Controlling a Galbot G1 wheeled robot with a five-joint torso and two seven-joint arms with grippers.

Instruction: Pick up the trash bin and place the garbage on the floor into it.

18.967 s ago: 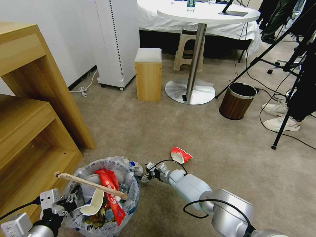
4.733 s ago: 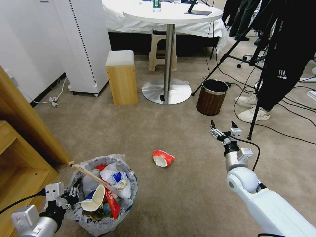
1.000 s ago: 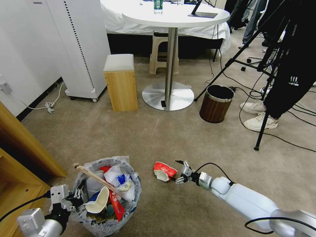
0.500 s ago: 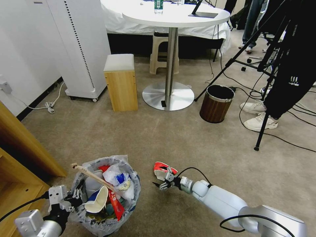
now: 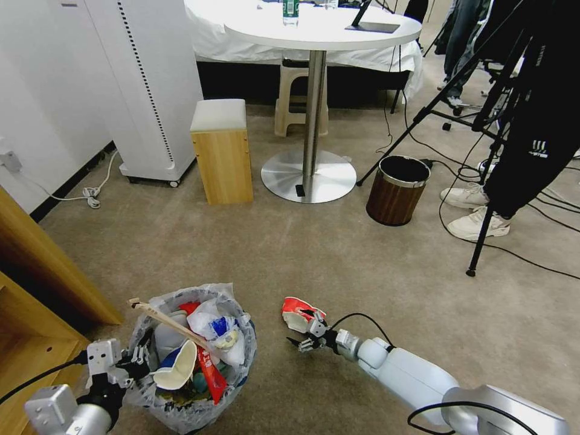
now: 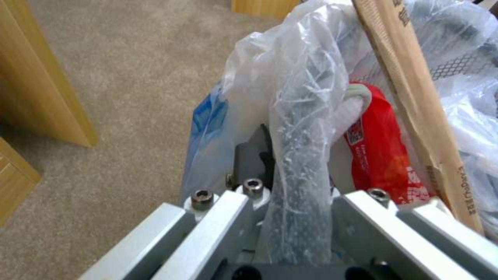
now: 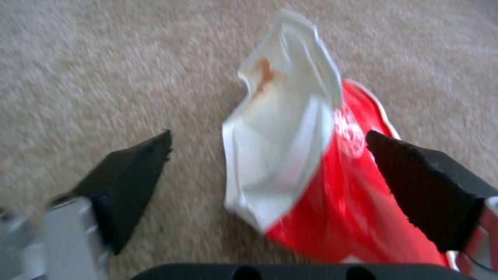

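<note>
The trash bin [image 5: 192, 362], black with a crinkly white bag, stands on the beige floor [image 5: 290, 254] at lower left, packed with garbage: a wooden stick [image 5: 172, 324], a red wrapper [image 5: 208, 368], a crumpled white cup. My left gripper [image 5: 134, 361] is shut on the bin's bag-covered rim [image 6: 301, 171]. A crushed red and white paper cup [image 5: 299, 313] lies on the carpet right of the bin. Around it my right gripper [image 5: 308, 333] stands open. In the right wrist view the cup [image 7: 311, 186] lies between the two black fingertips [image 7: 140, 163].
A brown wood-grain bin [image 5: 397, 192] stands further off on the right, near tripod legs [image 5: 477, 241], cables and a person's shoes [image 5: 474, 225]. A round table's base [image 5: 308, 176], a wooden stool [image 5: 222, 154] and a white cabinet are ahead. A wooden shelf [image 5: 42, 266] is close on my left.
My right gripper came down from mid-air to the crushed cup, shifted left, and now straddles it, open. The cup has stayed in place. The left gripper keeps its hold on the bin.
</note>
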